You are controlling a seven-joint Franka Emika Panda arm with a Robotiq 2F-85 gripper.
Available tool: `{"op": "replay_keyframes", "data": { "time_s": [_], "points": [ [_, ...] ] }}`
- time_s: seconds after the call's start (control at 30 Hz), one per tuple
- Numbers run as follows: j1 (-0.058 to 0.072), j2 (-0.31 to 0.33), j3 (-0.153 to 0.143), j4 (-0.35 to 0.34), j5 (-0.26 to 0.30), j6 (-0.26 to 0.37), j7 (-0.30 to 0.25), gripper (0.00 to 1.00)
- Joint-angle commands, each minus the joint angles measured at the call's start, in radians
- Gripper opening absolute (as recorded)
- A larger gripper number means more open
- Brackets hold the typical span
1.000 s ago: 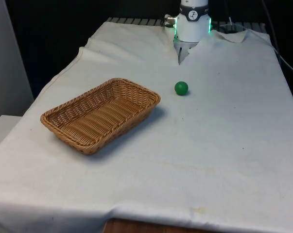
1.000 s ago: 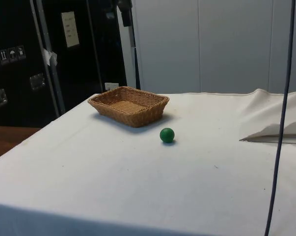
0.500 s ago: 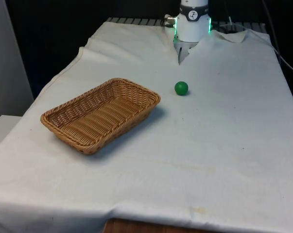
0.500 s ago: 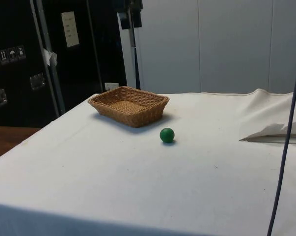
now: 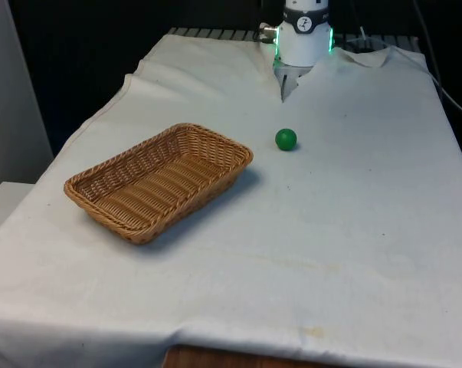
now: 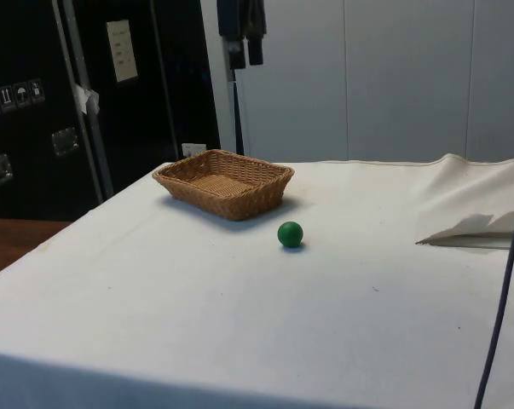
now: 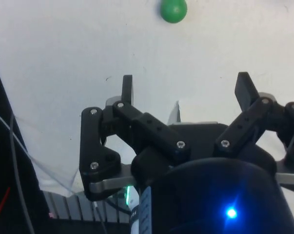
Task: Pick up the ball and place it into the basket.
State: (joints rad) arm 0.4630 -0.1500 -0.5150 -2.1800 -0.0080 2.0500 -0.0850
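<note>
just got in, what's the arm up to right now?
Nothing is grasped yet. The gripper hangs high above the table with its fingers spread wide and nothing between them. The green ball sits on the white cloth, apart from the wicker basket, which holds nothing. The pick has not started.

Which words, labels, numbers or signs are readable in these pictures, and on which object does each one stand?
None can be read as text.
White paper label on the dark cabinet: printed lines, too small to read.
Small square pictogram stickers on the same cabinet: symbols, too blurred to tell.
Basket, ball and white cloth: no text.
</note>
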Motion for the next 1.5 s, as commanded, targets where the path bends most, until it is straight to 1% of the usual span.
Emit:
{"op": "replay_keyframes", "data": {
  "time_s": [0.0,0.2,0.23,0.27,0.37,0.4,0.47,0.5,0.53,0.73,0.8,0.83,0.87,1.1,1.13,1.17,1.23,1.27,1.3,1.47],
  "points": [
    [-0.004,-0.016,0.000,-0.027,-0.012,0.031,0.002,1.00],
    [-0.008,-0.050,-0.005,-0.112,-0.022,0.107,0.001,1.00],
    [-0.005,-0.041,-0.006,-0.099,-0.011,0.088,-0.004,1.00],
    [-0.009,-0.054,-0.005,-0.123,-0.023,0.117,0.001,1.00],
    [-0.011,-0.065,-0.006,-0.161,-0.026,0.152,0.002,1.00],
    [-0.013,-0.072,-0.006,-0.185,-0.027,0.175,0.003,1.00],
    [-0.015,-0.078,-0.006,-0.209,-0.027,0.199,0.003,1.00],
    [-0.011,-0.071,-0.008,-0.200,-0.015,0.184,-0.004,1.00],
    [-0.016,-0.080,-0.006,-0.219,-0.027,0.209,0.003,1.00],
    [-0.021,-0.088,-0.011,-0.299,-0.025,0.293,0.004,1.00],
    [-0.021,-0.087,-0.013,-0.322,-0.023,0.320,0.004,1.00],
    [-0.016,-0.081,-0.014,-0.305,-0.015,0.295,-0.003,1.00],
    [-0.021,-0.086,-0.015,-0.333,-0.023,0.333,0.004,1.00],
    [-0.019,-0.077,-0.025,-0.411,-0.016,0.434,0.002,1.00],
    [-0.018,-0.076,-0.025,-0.419,-0.015,0.446,0.002,1.00],
    [-0.017,-0.077,-0.025,-0.411,-0.015,0.427,-0.001,1.00],
    [-0.016,-0.065,-0.029,-0.441,-0.010,0.483,-0.001,1.00],
    [-0.016,-0.065,-0.029,-0.441,-0.010,0.483,-0.001,1.00],
    [-0.014,-0.055,-0.032,-0.452,-0.005,0.506,-0.003,1.00],
    [-0.008,-0.016,-0.032,-0.467,0.014,0.561,-0.008,1.00]
  ]
}}
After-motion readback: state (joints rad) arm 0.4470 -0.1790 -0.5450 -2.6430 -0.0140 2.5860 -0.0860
